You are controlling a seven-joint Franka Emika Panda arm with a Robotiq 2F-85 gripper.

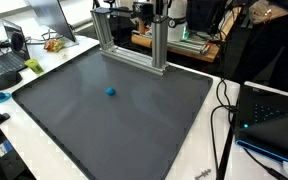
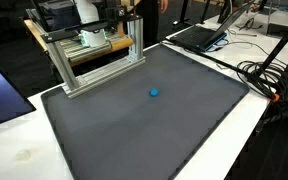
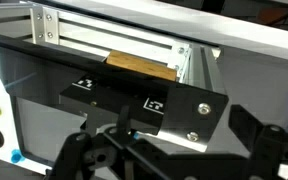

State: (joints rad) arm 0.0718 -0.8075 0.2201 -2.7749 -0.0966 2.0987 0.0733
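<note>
In the wrist view my gripper (image 3: 169,165) is open. Its dark fingers (image 3: 79,152) stand wide apart at the bottom edge with nothing between them. Just ahead of them is a black bracket plate (image 3: 169,108) with two screws and small white markers, fixed to an aluminium frame (image 3: 114,45). A wooden block (image 3: 139,66) lies behind the frame's bar. A small blue ball (image 1: 110,91) rests alone on the dark grey mat (image 1: 134,120), well away from the frame (image 1: 134,40); it also shows in the second exterior view (image 2: 154,93). I cannot make out the gripper in either exterior view.
The mat (image 2: 134,130) covers most of a white table (image 2: 14,150). The frame (image 2: 99,55) stands at its far edge. Laptops (image 1: 6,62) and small items sit along one side, black cables (image 1: 224,110) and another laptop (image 2: 199,36) along the other.
</note>
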